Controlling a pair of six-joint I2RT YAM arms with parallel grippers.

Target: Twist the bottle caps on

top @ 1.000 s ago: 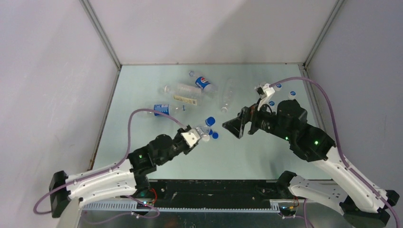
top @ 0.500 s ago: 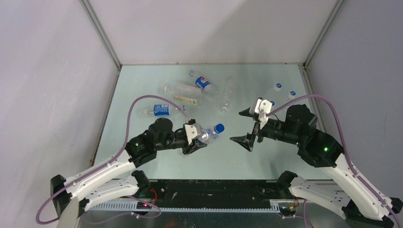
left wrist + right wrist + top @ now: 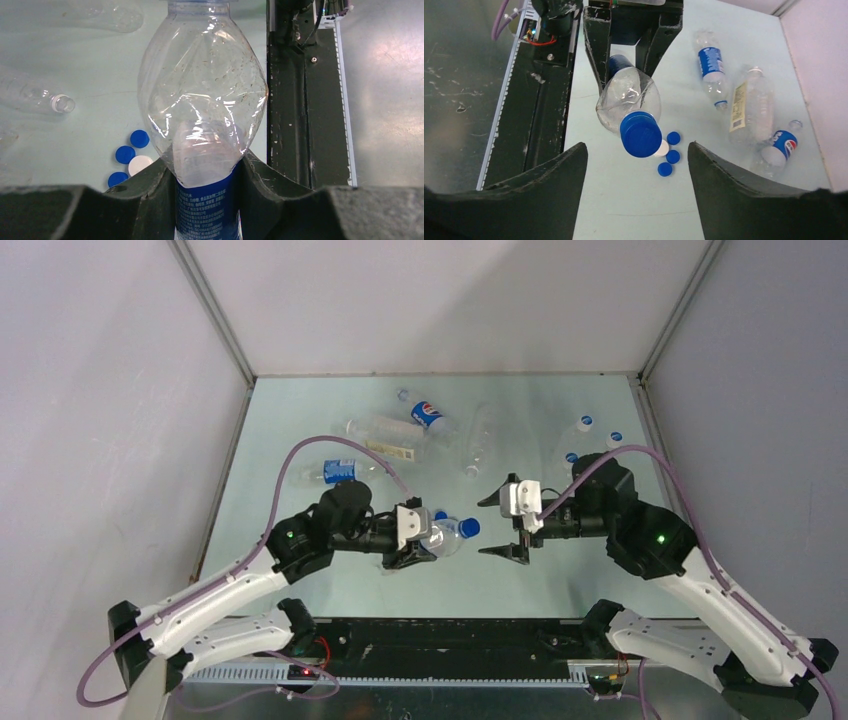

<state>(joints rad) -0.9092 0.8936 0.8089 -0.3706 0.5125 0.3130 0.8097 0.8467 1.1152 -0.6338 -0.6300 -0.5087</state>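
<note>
My left gripper (image 3: 415,540) is shut on a clear bottle (image 3: 440,537) with a blue label. It holds the bottle on its side above the table, its blue cap (image 3: 468,528) pointing right. In the left wrist view my jaws (image 3: 206,195) clamp the label end of the bottle (image 3: 205,100). My right gripper (image 3: 500,526) is open, just right of the cap and facing it. In the right wrist view the cap (image 3: 640,134) sits above the gap of my open gripper (image 3: 637,195). Three loose blue caps (image 3: 672,156) and a white cap (image 3: 663,148) lie on the table below.
Several bottles lie at the back: a logo-labelled one (image 3: 425,415), a pale-labelled one (image 3: 385,435), a blue-labelled one (image 3: 340,472) and a plain one (image 3: 480,445). Three blue-capped bottles (image 3: 585,423) stand at the back right. Grey walls enclose the table.
My left arm has moved the bottle a little toward the front, cap toward the right gripper. My right gripper has come a little toward the front, turned to face the cap, jaws open.
</note>
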